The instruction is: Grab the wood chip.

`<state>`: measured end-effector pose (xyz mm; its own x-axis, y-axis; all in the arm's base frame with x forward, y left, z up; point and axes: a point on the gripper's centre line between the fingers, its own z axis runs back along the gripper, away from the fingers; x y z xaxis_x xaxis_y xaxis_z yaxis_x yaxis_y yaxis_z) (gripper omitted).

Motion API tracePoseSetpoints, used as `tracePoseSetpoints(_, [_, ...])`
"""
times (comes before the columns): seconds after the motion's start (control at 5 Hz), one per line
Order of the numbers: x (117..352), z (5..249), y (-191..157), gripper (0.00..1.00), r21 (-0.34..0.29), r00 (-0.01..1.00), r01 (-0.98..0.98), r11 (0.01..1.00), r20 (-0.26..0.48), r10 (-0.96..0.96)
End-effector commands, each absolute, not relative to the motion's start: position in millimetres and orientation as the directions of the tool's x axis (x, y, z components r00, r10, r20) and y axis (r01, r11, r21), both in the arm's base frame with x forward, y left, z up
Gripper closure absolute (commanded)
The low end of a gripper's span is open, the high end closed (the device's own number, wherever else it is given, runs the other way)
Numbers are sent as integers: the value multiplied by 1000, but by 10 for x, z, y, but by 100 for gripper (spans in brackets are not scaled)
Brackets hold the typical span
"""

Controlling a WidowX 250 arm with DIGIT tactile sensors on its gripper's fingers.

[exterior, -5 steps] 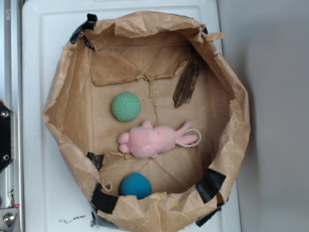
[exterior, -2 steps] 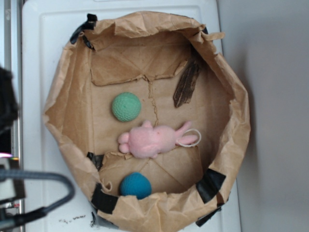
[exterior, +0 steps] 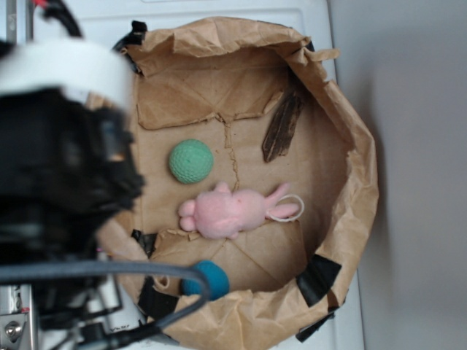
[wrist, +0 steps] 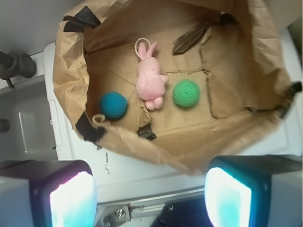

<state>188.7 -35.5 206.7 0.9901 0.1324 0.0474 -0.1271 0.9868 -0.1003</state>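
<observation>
The room light is soft and even, a little washed out, and both views are grainy and low in detail. In the exterior view the robot arm [exterior: 62, 182] fills the left side as a dark, badly blurred mass, far too close to the lens to be sharp; its white top blows out pale. The paper bag [exterior: 350, 211] casts a faint shadow onto the grey surface at right. In the wrist view the two gripper fingers [wrist: 71, 198] sit out of focus at the bottom corners, their pads glowing with pink and cyan glare. The bag's near rim smears slightly.
</observation>
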Motion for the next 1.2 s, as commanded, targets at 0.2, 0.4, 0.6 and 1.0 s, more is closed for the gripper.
tracePoseSetpoints(0.2, [1938,2213,-349,0,-114,986,-117,987,104,129])
tracePoseSetpoints(0.4, [1938,2213,-349,0,-114,986,-117,987,104,129])
tracePoseSetpoints(0.6, [2123,1863,-300,0,-47,970,-185,982,153,190])
tracePoseSetpoints(1.0, [2572,1374,-61,0,-6,935,-260,966,248,254])
